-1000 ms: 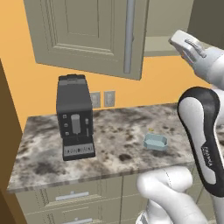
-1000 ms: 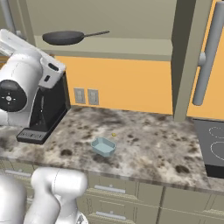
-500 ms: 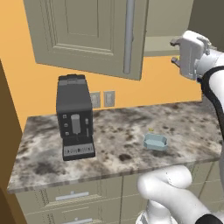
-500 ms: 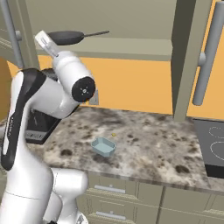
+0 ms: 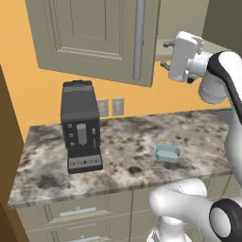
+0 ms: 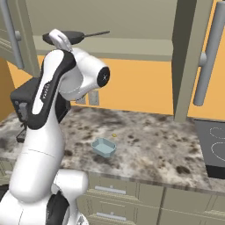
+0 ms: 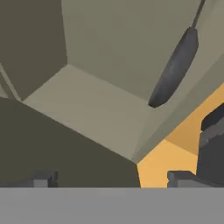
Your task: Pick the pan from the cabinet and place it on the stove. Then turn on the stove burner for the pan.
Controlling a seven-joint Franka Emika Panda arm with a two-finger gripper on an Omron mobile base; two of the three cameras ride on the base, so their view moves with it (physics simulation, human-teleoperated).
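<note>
Pan (image 7: 175, 65) well beyond open jaws

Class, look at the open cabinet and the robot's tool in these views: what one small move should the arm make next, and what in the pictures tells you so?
Probably bring the tool closer to the pan, lining up on its handle. The pan lies on the shelf of the open cabinet, off to one side in the hand view, and the tool is open, holding nothing and not yet touching the pan.
</note>
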